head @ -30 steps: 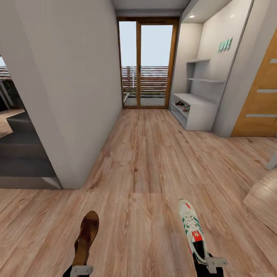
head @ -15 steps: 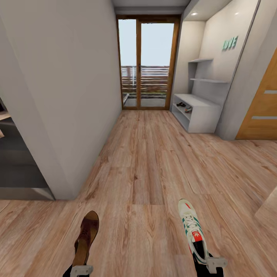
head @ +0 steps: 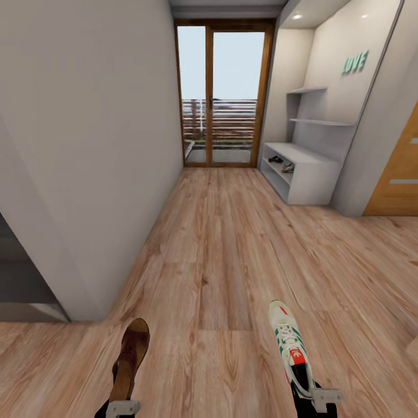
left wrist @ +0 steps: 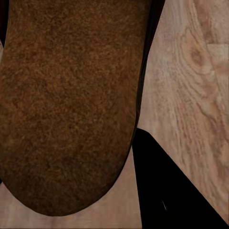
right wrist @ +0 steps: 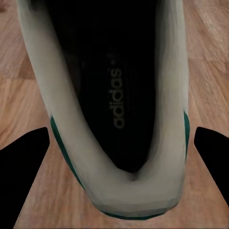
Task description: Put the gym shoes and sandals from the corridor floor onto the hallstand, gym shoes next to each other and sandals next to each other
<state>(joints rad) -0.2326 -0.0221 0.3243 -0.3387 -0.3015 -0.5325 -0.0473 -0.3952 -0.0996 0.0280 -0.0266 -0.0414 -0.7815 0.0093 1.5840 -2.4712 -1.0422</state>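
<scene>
A brown sandal (head: 132, 353) hangs over the corridor floor (head: 232, 244) at the head view's lower left, with my left gripper (head: 122, 406) shut on its heel end. At the lower right my right gripper (head: 316, 399) is shut on the heel of a white gym shoe (head: 289, 347), toe pointing forward. The left wrist view has the sandal's brown surface (left wrist: 67, 105) close up beside a black finger (left wrist: 167, 191). In the right wrist view the gym shoe's opening (right wrist: 114, 105) sits between two black fingers (right wrist: 24, 162). The hallstand (head: 310, 174) stands far right, with a second sandal (head: 275, 159) and gym shoe (head: 288, 168) on a low shelf.
A grey wall (head: 104, 145) runs along the left, its corner near my left arm. Glass doors (head: 223, 98) close the corridor's far end. A wooden door (head: 400, 180) is at the right edge beyond the hallstand. Open plank floor lies between me and the hallstand.
The whole view has shifted: the corridor and hallstand appear closer and the dark opening at left has slid toward the edge. Both held shoes keep their places in the grippers.
</scene>
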